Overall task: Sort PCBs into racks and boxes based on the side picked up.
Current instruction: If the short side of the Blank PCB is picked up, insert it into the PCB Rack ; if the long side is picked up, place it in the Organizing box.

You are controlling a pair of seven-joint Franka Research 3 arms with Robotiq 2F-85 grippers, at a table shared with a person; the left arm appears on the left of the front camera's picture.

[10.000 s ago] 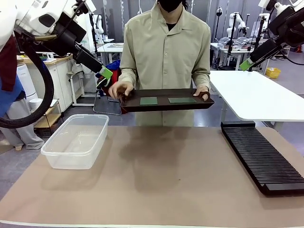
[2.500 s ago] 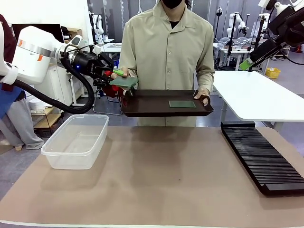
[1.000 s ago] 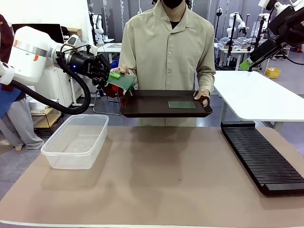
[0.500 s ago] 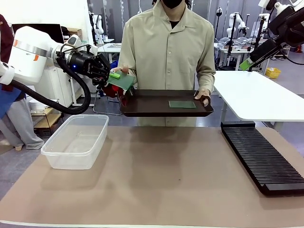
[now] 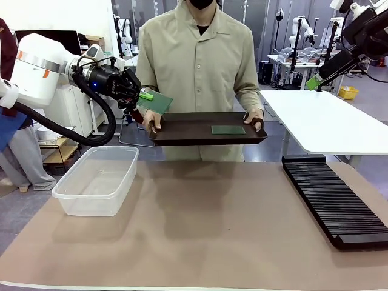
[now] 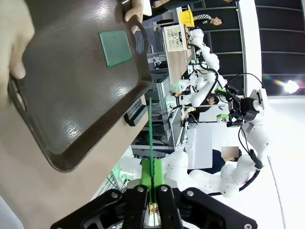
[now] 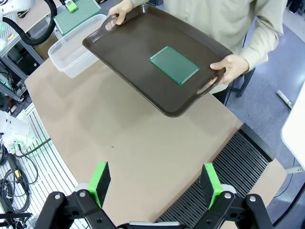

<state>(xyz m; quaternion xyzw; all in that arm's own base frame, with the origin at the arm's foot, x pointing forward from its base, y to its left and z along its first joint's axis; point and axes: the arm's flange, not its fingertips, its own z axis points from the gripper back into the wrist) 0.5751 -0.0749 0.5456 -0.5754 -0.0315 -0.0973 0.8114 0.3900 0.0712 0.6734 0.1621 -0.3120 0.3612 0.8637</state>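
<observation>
My left gripper [image 5: 144, 96] is shut on one green PCB [image 5: 156, 101] and holds it in the air above the far end of the clear tub [image 5: 97, 182]. The left wrist view shows that PCB [image 6: 151, 138] edge-on between the fingers of the left gripper [image 6: 151, 179]. The second PCB [image 5: 228, 129] lies flat on the dark brown tray [image 5: 188, 128], which the person holds by both handles. Up at the far right, my right gripper [image 5: 312, 83] is open, and below it [image 7: 156, 183] lie the tray [image 7: 128, 43], its PCB [image 7: 173, 65] and the black rack [image 7: 228, 162].
The long slotted rack [image 5: 333, 200] lies along the table's right side and the tub stands at the left. The person's hands [image 5: 151, 121] grip the tray above the table's far edge. A white table [image 5: 327, 121] stands behind on the right.
Ten seconds ago both PCBs lay on the tray; my left gripper has since lifted one off. In the last half second the person and tray shifted slightly left.
</observation>
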